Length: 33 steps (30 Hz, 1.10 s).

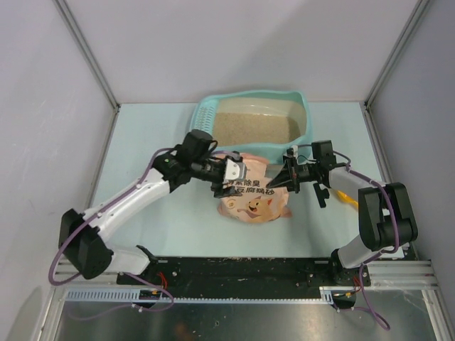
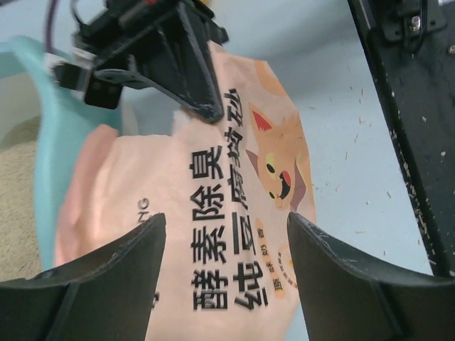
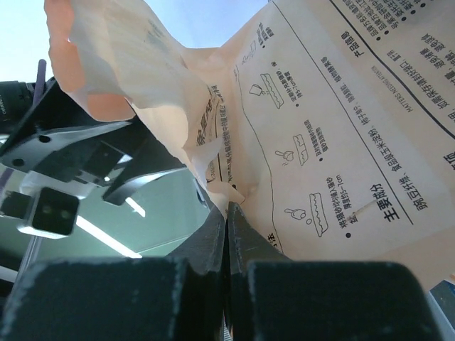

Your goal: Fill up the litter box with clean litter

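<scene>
Though cropped, left claw [image 2: 226, 222] agape before the bag [image 2: 213, 170]; right claw [image 3: 227, 209] tight on its edge.

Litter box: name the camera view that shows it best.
Top external: the whole litter box shows, with clean litter inside. The left wrist catches only a strip of its teal wall and some litter at the left edge. The right wrist shows none of it, only the pink bag.

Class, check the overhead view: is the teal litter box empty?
No, beige clean litter covers most of the floor of the litter box.
</scene>
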Motion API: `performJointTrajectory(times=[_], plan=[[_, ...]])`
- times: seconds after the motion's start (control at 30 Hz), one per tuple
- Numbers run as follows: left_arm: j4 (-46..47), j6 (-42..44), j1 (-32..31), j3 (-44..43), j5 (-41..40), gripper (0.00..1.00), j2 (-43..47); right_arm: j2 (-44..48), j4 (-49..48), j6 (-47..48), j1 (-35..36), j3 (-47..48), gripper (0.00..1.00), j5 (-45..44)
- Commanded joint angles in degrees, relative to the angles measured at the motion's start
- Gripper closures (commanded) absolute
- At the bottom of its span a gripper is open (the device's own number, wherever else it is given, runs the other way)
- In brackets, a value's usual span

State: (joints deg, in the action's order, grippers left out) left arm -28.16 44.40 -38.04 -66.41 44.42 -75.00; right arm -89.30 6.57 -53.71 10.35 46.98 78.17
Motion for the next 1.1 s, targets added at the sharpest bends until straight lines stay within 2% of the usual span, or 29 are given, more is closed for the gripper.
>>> performJointTrajectory(times=[0.0,0.1,0.23,0.5,0.53,0.6,0.63,0.67,0.7,0.73,0.8,0.83,0.87,0.9,0.93,0.97,1.07], plan=[[-3.21,9.82,-2.91,-1.70,-3.11,0.26,-3.39,1.14,1.61,-0.07,0.90,1.01,1.00,3.04],[-3.22,12.01,-4.23,-1.35,-5.56,0.27,-5.41,1.49,1.26,-0.43,0.90,0.31,1.00,2.69],[-3.30,13.60,-5.02,-2.05,-8.99,0.34,-8.05,1.49,0.64,-0.95,0.99,-0.49,1.00,2.51],[-3.30,12.82,-5.29,-2.94,-11.73,0.52,-10.69,1.84,0.64,-0.95,0.73,-0.84,1.00,2.51],[-3.30,12.55,-5.38,-2.76,-11.82,0.58,-10.60,1.93,0.47,-1.13,0.55,-0.75,1.00,2.51],[-3.30,11.41,-5.55,-2.41,-12.78,0.63,-10.08,2.02,0.90,-0.61,-1.72,-0.49,0.92,2.60],[-3.30,10.97,-5.64,-2.06,-13.04,0.68,-9.73,2.20,2.21,1.05,-3.13,-0.05,0.83,2.34],[-3.30,10.01,-5.73,-1.71,-13.74,0.70,-9.12,2.54,4.83,2.72,-4.53,0.39,0.82,1.90],[-3.30,9.48,-5.73,-1.44,-14.01,0.72,-8.85,2.90,5.64,6.30,-7.42,1.09,0.81,0.94],[-3.22,8.69,-5.73,-1.09,-14.28,0.76,-8.67,3.25,6.61,8.17,-8.75,2.49,0.74,0.32],[-3.21,5.71,-5.73,-0.82,-14.89,0.78,-8.14,4.56,12.74,14.39,-9.82,5.39,0.67,-2.57],[-3.21,4.65,-5.73,-0.65,-14.98,0.80,-7.88,4.92,15.99,22.95,-11.82,9.75,0.64,-3.72],[-3.13,2.73,-5.73,-0.56,-14.98,0.81,-7.53,5.10,23.68,29.39,-11.67,12.32,0.64,-4.86],[-3.21,1.75,-5.73,-0.47,-14.89,0.81,-7.53,5.79,27.93,35.46,-11.41,15.04,0.63,-8.09],[-3.13,0.70,-5.73,-0.30,-14.63,0.81,-7.35,6.67,31.45,47.96,-10.53,17.85,0.61,-9.78],[-3.04,-1.32,-5.73,-0.12,-14.37,0.81,-7.26,7.72,34.36,52.44,-8.35,20.58,0.61,-11.27],[-2.69,-4.14,-5.73,0.76,-13.58,0.81,-6.39,15.45,34.65,68.26,-3.07,20.79,0.55,-19.43]])
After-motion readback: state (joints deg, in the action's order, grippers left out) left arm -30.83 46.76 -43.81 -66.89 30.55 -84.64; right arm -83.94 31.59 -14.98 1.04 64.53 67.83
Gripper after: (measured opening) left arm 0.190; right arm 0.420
